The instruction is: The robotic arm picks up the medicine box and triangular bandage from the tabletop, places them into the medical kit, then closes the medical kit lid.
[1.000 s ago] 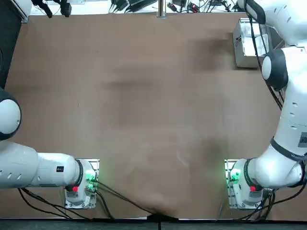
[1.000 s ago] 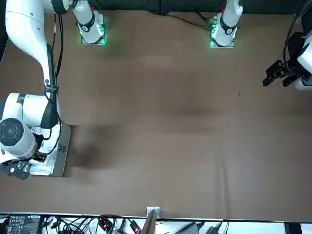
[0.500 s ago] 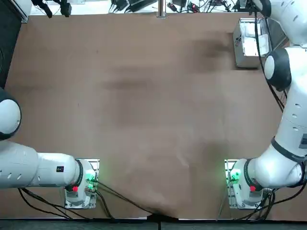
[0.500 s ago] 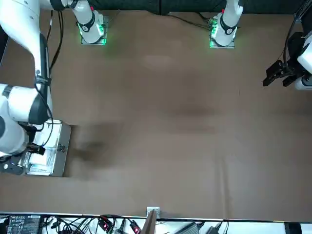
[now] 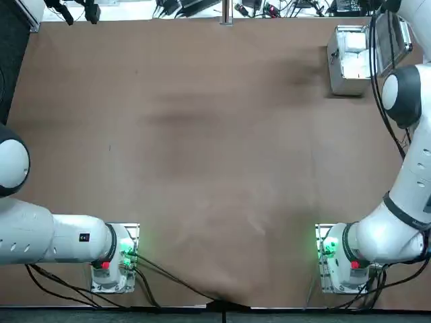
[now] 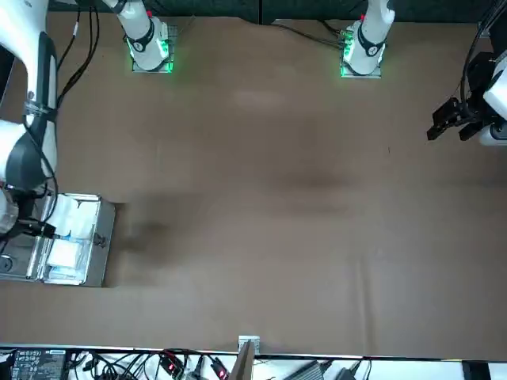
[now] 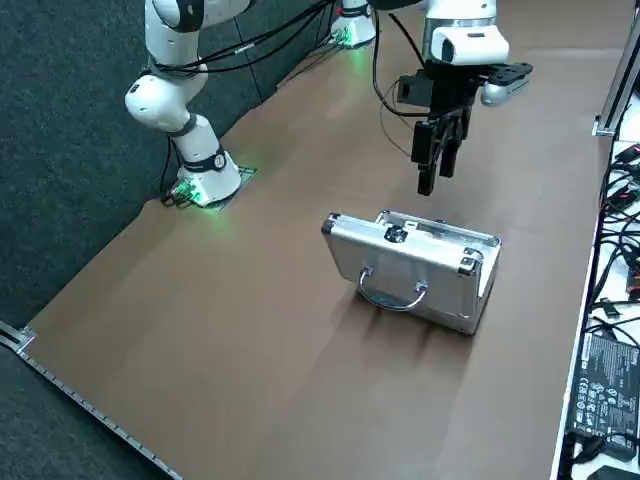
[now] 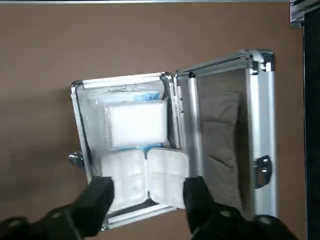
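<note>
Medical kit (image 5: pixel 348 79), top view: sits at 2 o'clock on the brown surface (image 5: pixel 202 148). Lid (image 5: pixel 399 46) swung open on the kit's 3 o'clock side. Robotic arm (image 5: pixel 404 161) spans the 3 o'clock side of the view; its cables cross in front of the kit.

Front view: kit at 8 o'clock, pale contents visible inside; lid laid back on its 9 o'clock side, partly behind the arm.

Right side view: kit between 3 and 4 o'clock of centre, carrying handle (image 7: pixel 392 303) on its near wall. Right claw (image 7: pixel 438 172) hangs at 12 o'clock of the kit, fingers pointing down, apart from it.

Right wrist view: claw open, fingers well apart. Triangular bandage (image 8: pixel 138 123), white and squarish, lies inside the kit on a clear-and-blue packet (image 8: pixel 146 96). Medicine box (image 8: pixel 167 172), white and two-lobed, lies just beside it, also inside. Lid open; grey-brown pocket (image 8: pixel 220 145) on its inner face.
</note>
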